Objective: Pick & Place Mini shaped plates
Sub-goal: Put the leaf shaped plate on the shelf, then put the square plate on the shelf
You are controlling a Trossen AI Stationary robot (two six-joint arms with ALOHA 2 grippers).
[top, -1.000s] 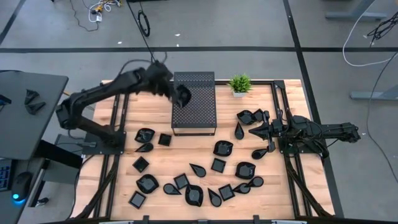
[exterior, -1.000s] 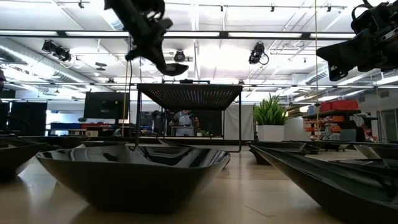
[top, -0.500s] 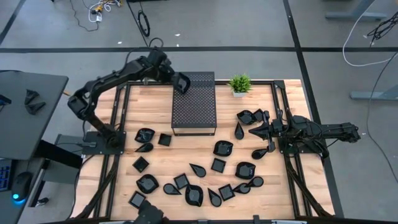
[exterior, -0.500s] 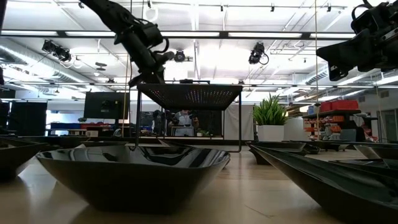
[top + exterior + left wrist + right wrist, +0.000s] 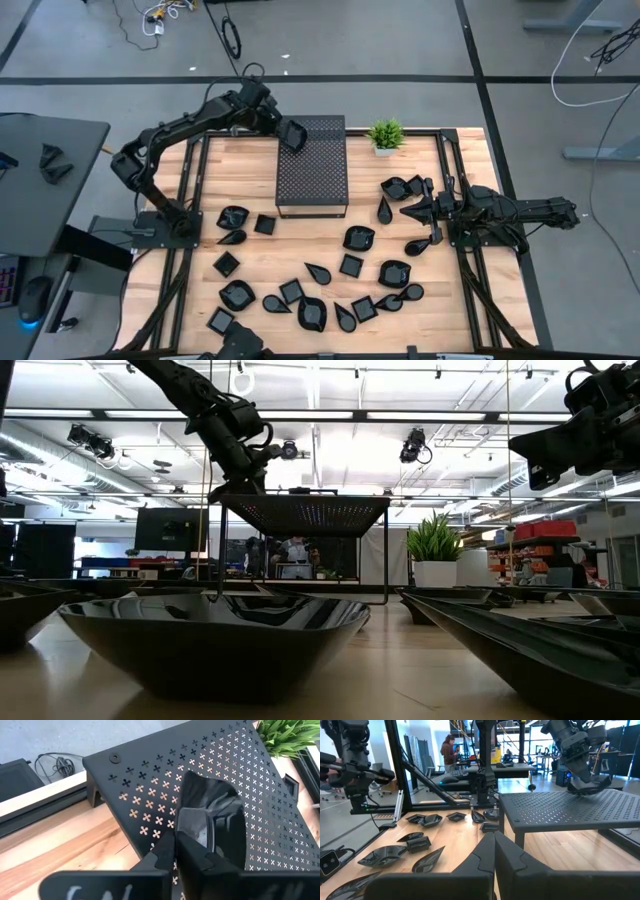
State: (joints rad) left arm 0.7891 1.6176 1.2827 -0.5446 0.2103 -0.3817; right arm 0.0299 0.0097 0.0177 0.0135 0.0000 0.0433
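Low view is kinda useless for the plates (image 5: 215, 635): one big dish fills the foreground and blocks nearly everything behind it, and the ones at both sides run off the frame. From above, the bottom row is fully in frame but a dark blob at the edge is too cut off to identify. The left gripper (image 5: 176, 851) hides part of the plate on the box (image 5: 260, 780), so can't tell if the fingers are gripping or just resting against it.
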